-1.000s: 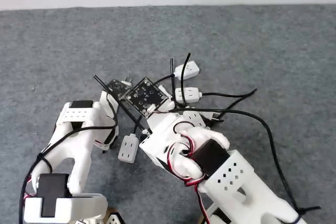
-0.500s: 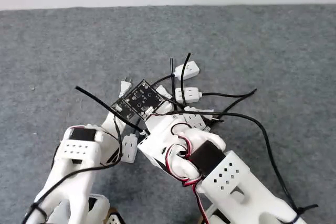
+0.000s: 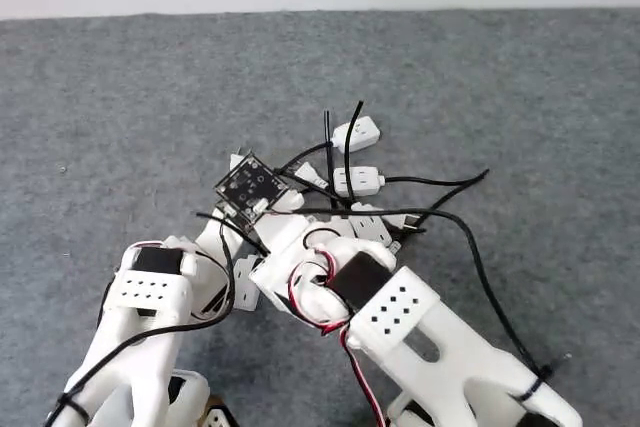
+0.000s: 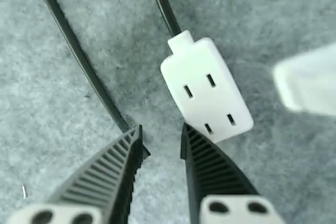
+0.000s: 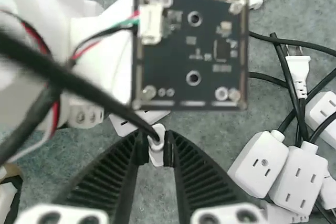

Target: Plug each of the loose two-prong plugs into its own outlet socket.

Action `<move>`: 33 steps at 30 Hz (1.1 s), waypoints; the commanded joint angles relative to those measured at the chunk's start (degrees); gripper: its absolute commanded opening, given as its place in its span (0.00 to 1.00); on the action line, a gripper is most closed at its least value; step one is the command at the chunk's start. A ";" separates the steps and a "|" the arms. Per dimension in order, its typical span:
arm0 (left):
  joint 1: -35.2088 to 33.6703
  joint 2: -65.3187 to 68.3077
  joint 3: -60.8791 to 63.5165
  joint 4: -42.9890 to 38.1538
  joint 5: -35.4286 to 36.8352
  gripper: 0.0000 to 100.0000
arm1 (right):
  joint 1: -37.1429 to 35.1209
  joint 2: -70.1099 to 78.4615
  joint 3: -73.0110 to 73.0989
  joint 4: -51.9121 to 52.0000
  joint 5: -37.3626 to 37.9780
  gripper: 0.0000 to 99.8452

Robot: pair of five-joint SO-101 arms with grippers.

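Left tool [image 4: 161,137]: jaws narrowly parted with nothing between them, tips low over the grey table [image 4: 47,129]. One fingertip [image 4: 188,135] is just beside a white 2-outlet socket block [image 4: 207,95], which lies flat with its slots up and a black socket cord [image 4: 164,6] leaving its far end. A stray black cord [image 4: 79,56] runs past the other fingertip. Right tool [image 5: 156,148]: closed on a small white cord end [image 5: 155,141] with a black held cord [image 5: 79,85] running out of it. Its prongs are hidden, so I cannot tell whether it is a plug. Beyond the right tool is a dark square circuit board [image 5: 191,51]. Seen from the high view, 1 loose two-prong plug [image 3: 238,159] lies on the table at 11 o'clock of the board, unplugged. At 2 o'clock is the upper socket block [image 3: 358,133] and at 3 o'clock the middle socket block [image 3: 358,181], each on a black cord. A corded plug [image 5: 298,72] lies apart from the sockets.
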 commanded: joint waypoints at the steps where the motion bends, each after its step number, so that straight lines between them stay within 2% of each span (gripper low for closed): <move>1: -0.26 -1.32 -0.22 -3.78 5.63 0.12 | -0.57 -0.92 -0.88 -0.84 -1.32 0.01; 7: -8.00 -1.41 -0.66 -12.13 19.08 0.12 | -0.48 -5.05 -0.62 0.31 -1.85 0.01; 10: -12.48 -1.41 -2.86 -12.92 23.38 0.12 | -0.48 -4.70 -0.62 -0.13 -2.73 0.01; 20: -22.86 -0.88 -7.34 -10.73 24.18 0.12 | -0.40 4.35 0.26 -9.54 -2.99 0.01; 27: -24.70 -0.79 -7.96 -9.41 24.18 0.12 | -1.10 12.00 0.26 -18.51 -2.46 0.01; 33: -24.44 -0.79 -7.96 -9.49 23.91 0.12 | -2.51 15.69 0.18 -20.53 -0.97 0.01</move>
